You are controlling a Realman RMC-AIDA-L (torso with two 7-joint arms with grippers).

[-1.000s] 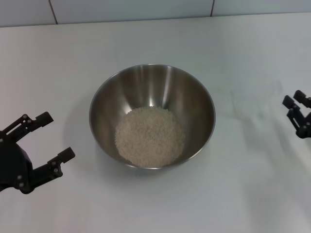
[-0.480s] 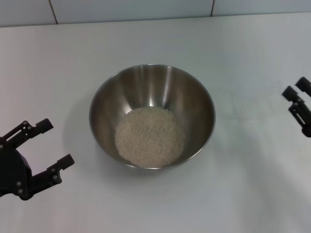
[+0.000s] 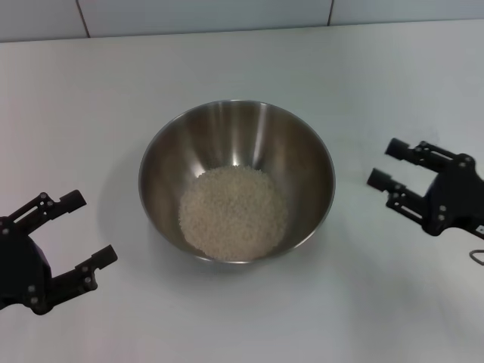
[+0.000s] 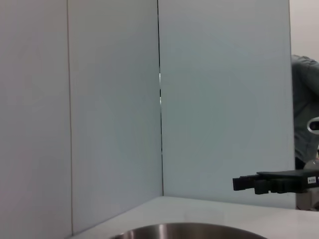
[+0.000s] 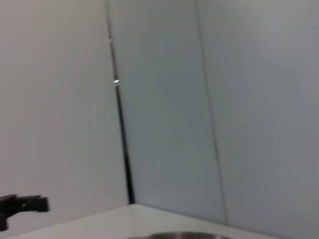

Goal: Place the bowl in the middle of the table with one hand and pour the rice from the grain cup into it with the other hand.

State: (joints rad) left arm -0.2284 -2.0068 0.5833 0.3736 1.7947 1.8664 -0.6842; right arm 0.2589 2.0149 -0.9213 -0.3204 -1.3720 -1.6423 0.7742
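The steel bowl (image 3: 242, 136) stands in the middle of the white table (image 3: 227, 53) with a pale heap of rice (image 3: 233, 213) in its bottom. My left gripper (image 3: 90, 228) hovers open and empty to the bowl's left, near the front edge. My right gripper (image 3: 384, 162) is open and empty just right of the bowl, fingers pointing at it. The grain cup is out of view. The left wrist view catches the bowl's rim (image 4: 189, 231) and the right gripper (image 4: 246, 183) beyond it. The right wrist view shows the rim (image 5: 184, 235) and the left gripper (image 5: 30, 204).
A pale tiled wall (image 3: 204, 13) runs along the table's far edge. In the left wrist view something grey (image 4: 305, 99) shows at the picture's edge behind the right arm.
My right gripper has come in from the right edge of the view toward the bowl and now shows fully. The left gripper has barely shifted. Bowl and rice are unmoved.
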